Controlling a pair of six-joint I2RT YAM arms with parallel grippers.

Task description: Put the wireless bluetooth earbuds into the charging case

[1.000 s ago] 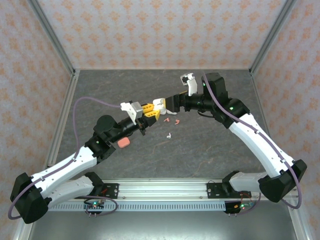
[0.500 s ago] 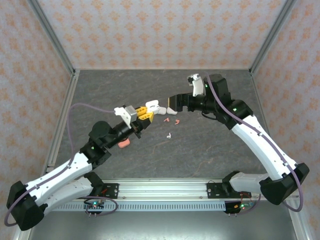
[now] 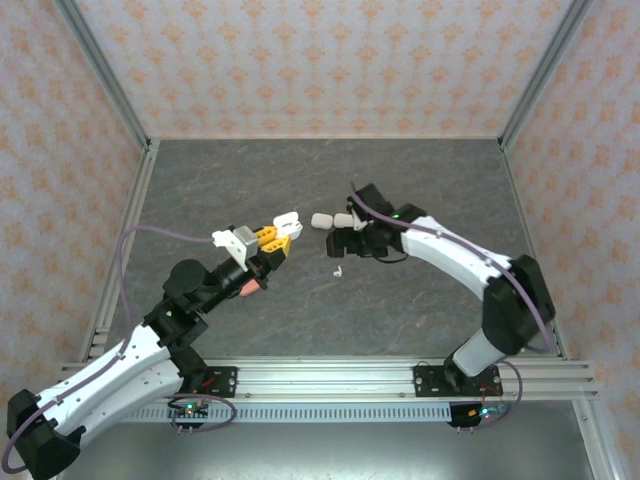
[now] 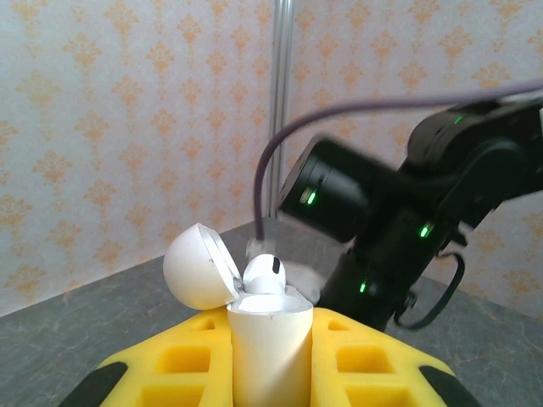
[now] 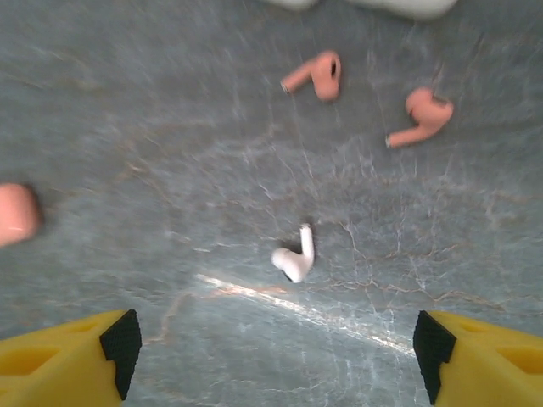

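left pincer (image 3: pixel 278 232): grips white case (image 3: pixel 288 219) above desk (image 3: pixel 200 190) | two loose cases (image 3: pixel 322 220): on desk, just beside right pincer (image 3: pixel 340 242) | white earbud (image 3: pixel 338 270): on desk, near right pincer | pink case (image 3: pixel 250 288): by left arm

A: Two pink earbuds (image 5: pixel 316 76) (image 5: pixel 422 116) are counted, and two white earbuds (image 5: pixel 294 257) (image 4: pixel 265 275).
B: Agreed. Three white cases (image 3: pixel 321 220) (image 3: pixel 343 220) (image 4: pixel 263 339) are counted, one pink case (image 5: pixel 15 214) as well.
A: Of those white cases, one is counted open.

I see left arm (image 3: pixel 150 345) stretched toward centre | left gripper (image 3: pixel 280 228) aloft, clamped on white case (image 4: pixel 270 339) | right arm (image 3: pixel 455 258) bent inward | right gripper (image 5: pixel 273 348) pointing down, jaws wide apart
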